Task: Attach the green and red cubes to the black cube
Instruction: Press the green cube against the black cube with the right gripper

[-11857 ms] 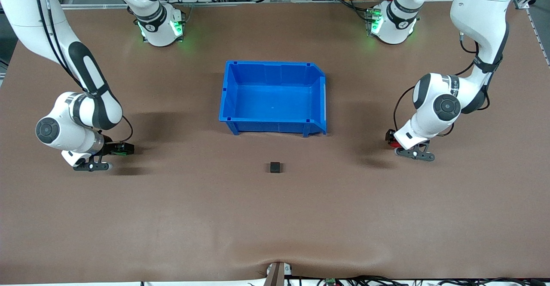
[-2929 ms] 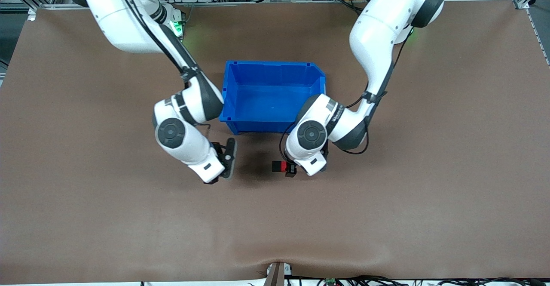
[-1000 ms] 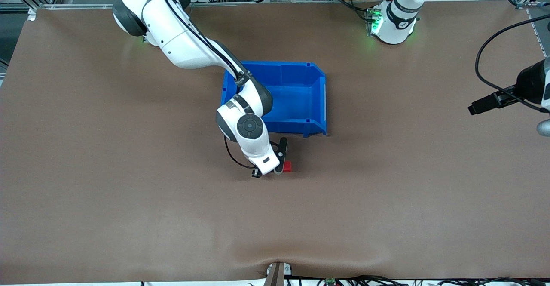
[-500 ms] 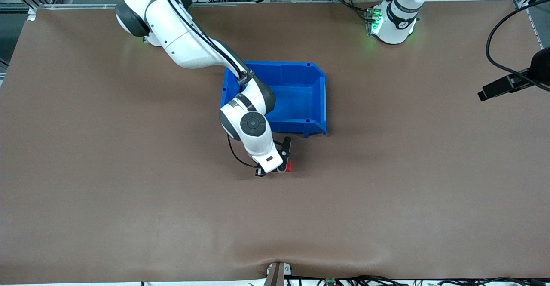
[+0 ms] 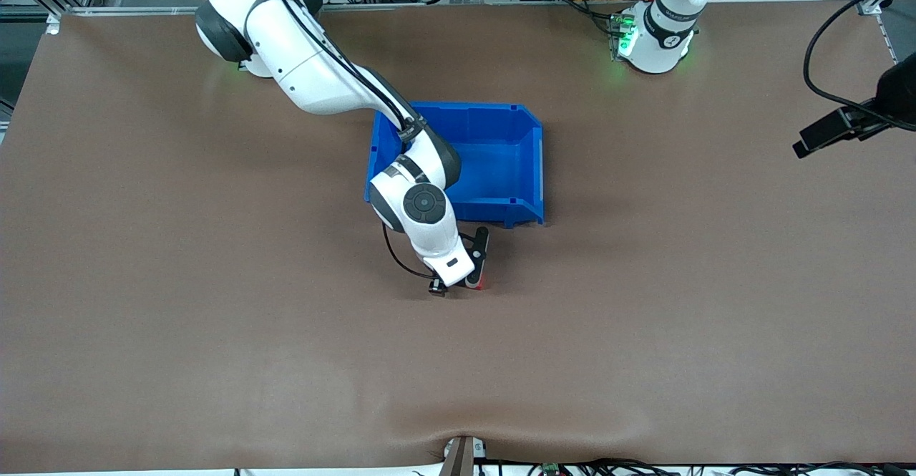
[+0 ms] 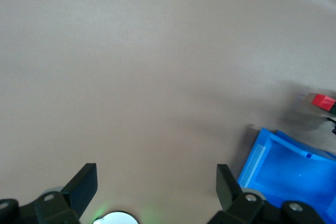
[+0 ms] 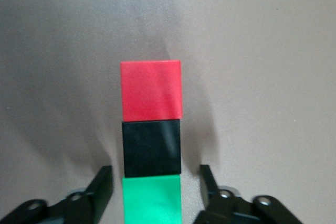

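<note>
While the right end effector (image 7: 155, 182) stands parted astride the green cube (image 7: 151, 199), which joins the black cube (image 7: 151, 148) and red cube (image 7: 151, 90) on the table (image 5: 215, 318) near the blue bin (image 5: 501, 147), the left end effector (image 6: 156, 181) waits wide open, holding nothing.

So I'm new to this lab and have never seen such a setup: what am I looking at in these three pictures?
Two white robot arms work at a brown table, each ending in a two-fingered pincer. One picture looks down from across the table; the other two come from cameras on the arms' wrists. On the table sit a blue bin and a row of three small cubes joined side by side: red cube, black cube, green cube. The right pincer is open around the green cube. The left pincer waits open at the table's edge, holding nothing.
</note>
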Robot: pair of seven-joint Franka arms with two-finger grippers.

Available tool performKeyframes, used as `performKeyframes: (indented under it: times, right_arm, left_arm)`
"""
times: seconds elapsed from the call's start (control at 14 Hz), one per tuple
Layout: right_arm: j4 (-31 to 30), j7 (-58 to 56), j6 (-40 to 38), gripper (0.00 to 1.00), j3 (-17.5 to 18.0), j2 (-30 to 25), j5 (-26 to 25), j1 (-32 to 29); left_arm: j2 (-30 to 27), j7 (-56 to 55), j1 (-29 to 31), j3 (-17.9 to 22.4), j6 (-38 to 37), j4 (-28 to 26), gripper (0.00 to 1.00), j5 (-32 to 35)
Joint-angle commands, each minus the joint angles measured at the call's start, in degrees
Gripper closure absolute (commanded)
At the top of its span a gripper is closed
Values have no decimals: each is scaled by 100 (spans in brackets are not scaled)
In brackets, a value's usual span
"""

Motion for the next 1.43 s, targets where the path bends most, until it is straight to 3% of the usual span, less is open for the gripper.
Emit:
performKeyframes:
  times: [0.0, 0.43, 1.14, 1.36]
  right_arm:
    - [150, 116, -83, 0, -3, -63, -46, -43]
    - [142, 116, -1329, 0, 32, -836, 42, -367]
    - [133, 248, -3016, 0, 85, -2594, 86, -2106]
    - [-156, 239, -3361, 0, 41, -3244, 876, -2887]
  left_arm:
    - [-533, 127, 223, -384, 239, -676, 0, 75]
    - [-507, 136, 232, -341, 204, -668, 0, 32]
    - [-507, 215, 285, -350, 204, -668, 0, 32]
    - [-524, 285, 285, -376, 195, -694, 0, 84]
